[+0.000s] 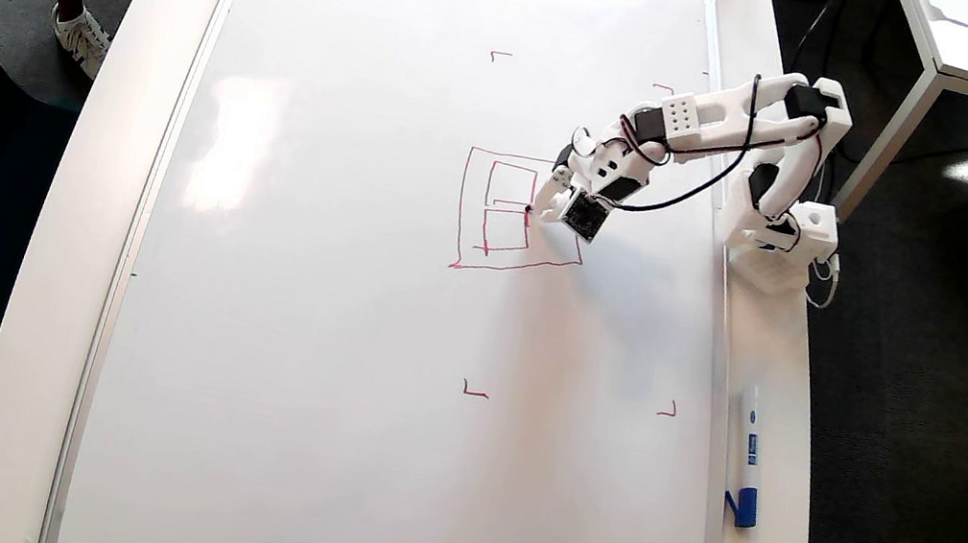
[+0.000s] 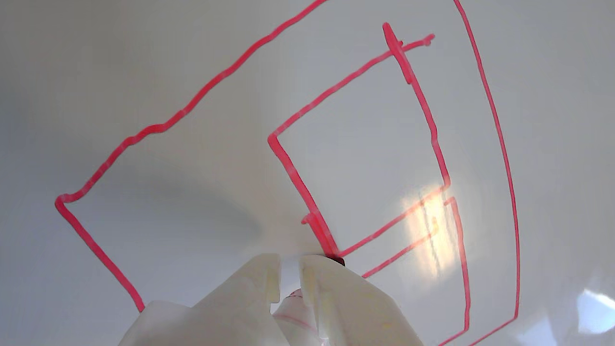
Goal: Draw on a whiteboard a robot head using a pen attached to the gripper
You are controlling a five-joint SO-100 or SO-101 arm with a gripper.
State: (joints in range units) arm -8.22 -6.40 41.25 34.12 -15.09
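glossy whiteboard (image 1: 326, 285) covers the white table (image 1: 61, 243); dark floor around; end effector (image 2: 288, 269) clenched on the pen (image 2: 295, 312).

Fingers (image 2: 307, 293) around pen (image 2: 294, 312), tip touching red robot head (image 2: 298, 178) lines

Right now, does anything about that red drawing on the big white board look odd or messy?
Slightly. The red line drawing is wobbly: its outer square's long edge wavers in the wrist view, and some inner rectangle lines overshoot their corners. Nothing looks spilled or broken.
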